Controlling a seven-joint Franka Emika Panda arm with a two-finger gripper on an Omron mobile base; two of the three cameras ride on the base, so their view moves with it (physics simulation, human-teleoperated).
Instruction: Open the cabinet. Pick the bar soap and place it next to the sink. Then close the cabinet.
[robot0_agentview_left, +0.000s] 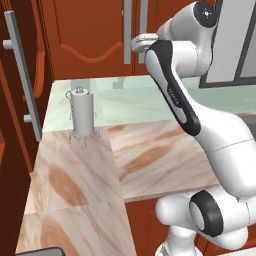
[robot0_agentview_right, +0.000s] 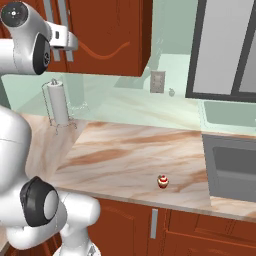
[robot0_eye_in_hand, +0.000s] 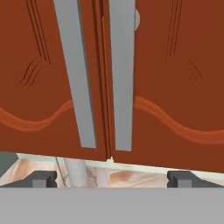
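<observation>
Below the closed cabinet, a paper-towel holder stands on the marbled counter, with a small red-and-white cupcake-like item near the sink. Facing the two grey handles, the gripper is spread wide, grasping nothing. Cabinet doors hide whatever is inside.

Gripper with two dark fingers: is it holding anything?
No. The gripper is open and empty, facing the closed reddish-brown wooden cabinet's grey bar handles.
</observation>
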